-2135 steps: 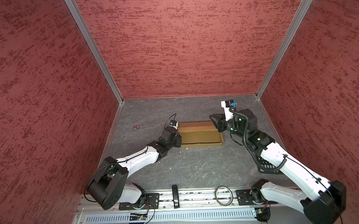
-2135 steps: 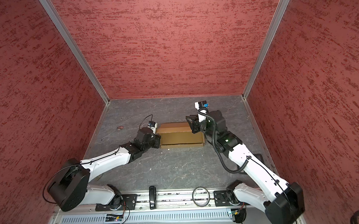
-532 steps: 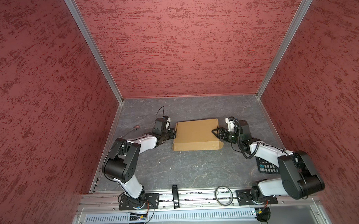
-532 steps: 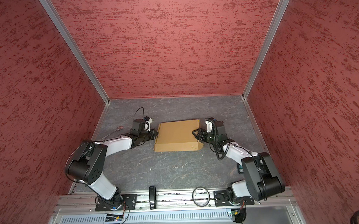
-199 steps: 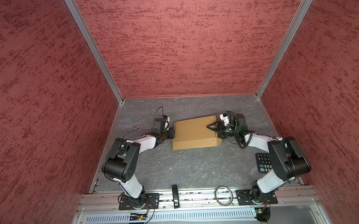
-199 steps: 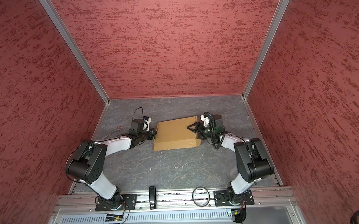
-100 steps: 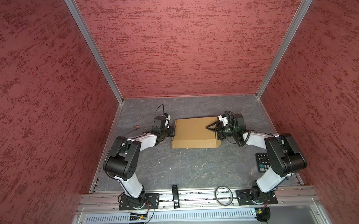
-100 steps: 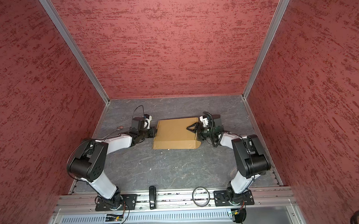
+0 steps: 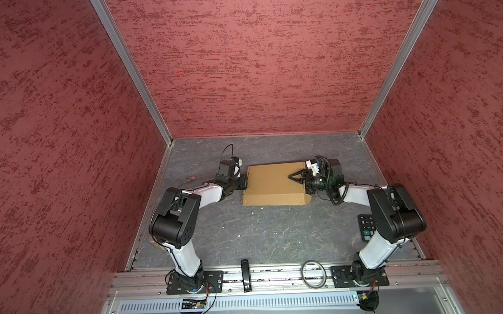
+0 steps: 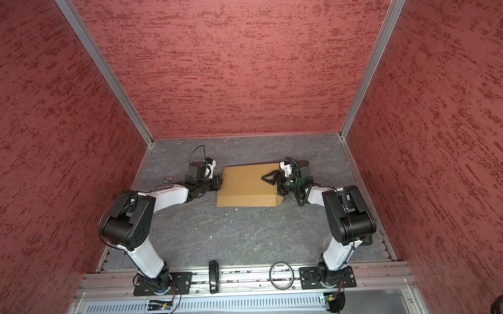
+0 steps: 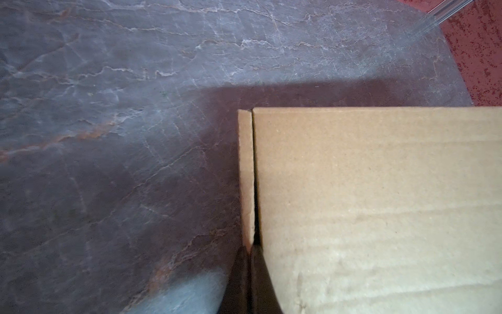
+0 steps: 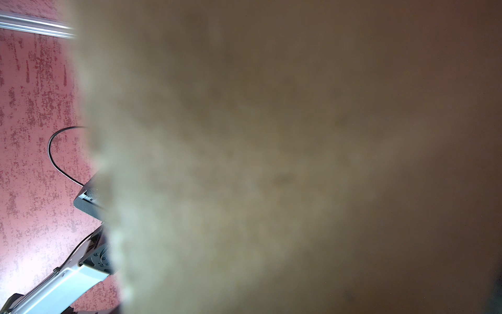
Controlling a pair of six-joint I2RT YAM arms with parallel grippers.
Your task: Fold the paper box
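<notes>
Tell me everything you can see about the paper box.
The paper box is plain brown corrugated cardboard, a shallow mailer lying flat on the grey table, lid down. A rounded tab sticks out at its near right corner. The left gripper, shut, touches its left edge, where a thin slit parts lid and side wall. The right gripper reaches over its right edge, jaws apart.

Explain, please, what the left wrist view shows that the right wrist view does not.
Only the left wrist view: a sharp corner of the paper box, the seam along its lid edge, the shut left gripper at that seam, and the grey table. Only the right wrist view: the left arm and a looping black cable. Both: the box, blurred and filling most of the right wrist frame, plus red wall and an aluminium rail.
</notes>
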